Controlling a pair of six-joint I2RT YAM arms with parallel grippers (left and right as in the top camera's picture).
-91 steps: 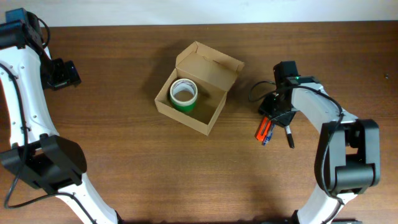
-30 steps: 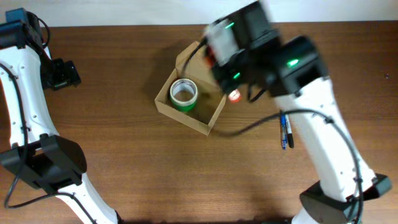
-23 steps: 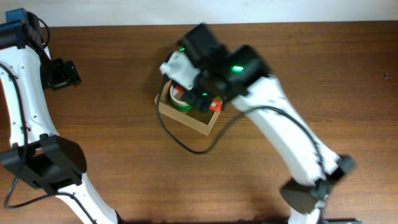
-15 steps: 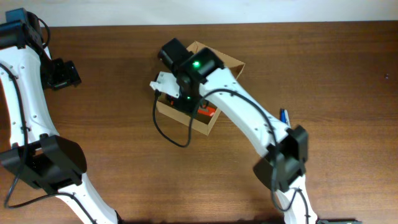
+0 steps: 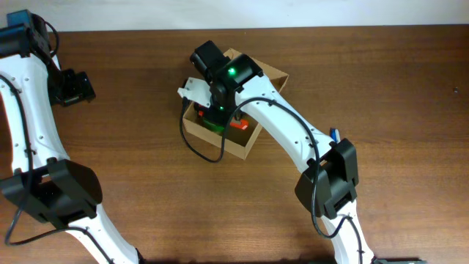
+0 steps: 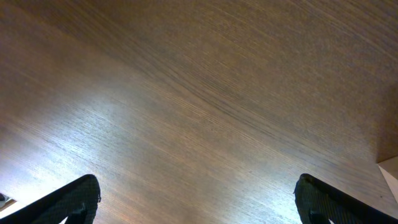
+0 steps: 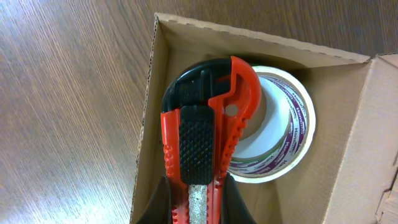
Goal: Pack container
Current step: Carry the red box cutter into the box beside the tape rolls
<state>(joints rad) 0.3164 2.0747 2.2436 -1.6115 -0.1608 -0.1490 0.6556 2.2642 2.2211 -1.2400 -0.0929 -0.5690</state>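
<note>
overhead, the right arm (image 5: 293,136) hides most of the one container (image 5: 272,73) at table (image 5: 403,88) centre; right gripper (image 7: 198,208) clamps one red knife (image 7: 208,124) over one tape roll (image 7: 292,124) inside it, left gripper (image 6: 199,199) splayed wide, tips in view.

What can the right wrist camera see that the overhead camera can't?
Only the right wrist view shows the red cutter's black slider and the purple print on the tape roll. Only the overhead view shows the left gripper far off to the side and a blue pen lying outside the box. Both show the cardboard box with the tape roll inside and the cutter over it.
</note>
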